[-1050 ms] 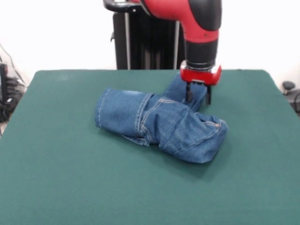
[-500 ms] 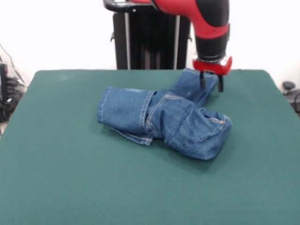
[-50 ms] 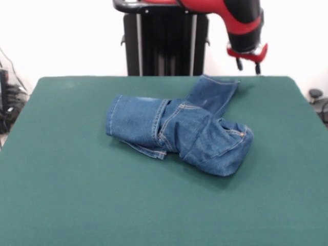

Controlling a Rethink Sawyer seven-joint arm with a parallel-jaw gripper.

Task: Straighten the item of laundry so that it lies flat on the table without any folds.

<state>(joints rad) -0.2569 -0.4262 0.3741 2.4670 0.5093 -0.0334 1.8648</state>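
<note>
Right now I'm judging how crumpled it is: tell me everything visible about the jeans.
The jeans are small, blue denim with faded patches and orange-tan stitching. They lie bunched mid-table, folded over themselves: one hemmed leg points toward the far edge, another part lies to the left, and a rounded fold bulges at the right. Only the green table touches them.

The scene is evenly and brightly lit from above. A soft shadow is cast beneath the jeans (image 3: 179, 130) onto the table (image 3: 77, 195). Slight overall softness is seen.
</note>
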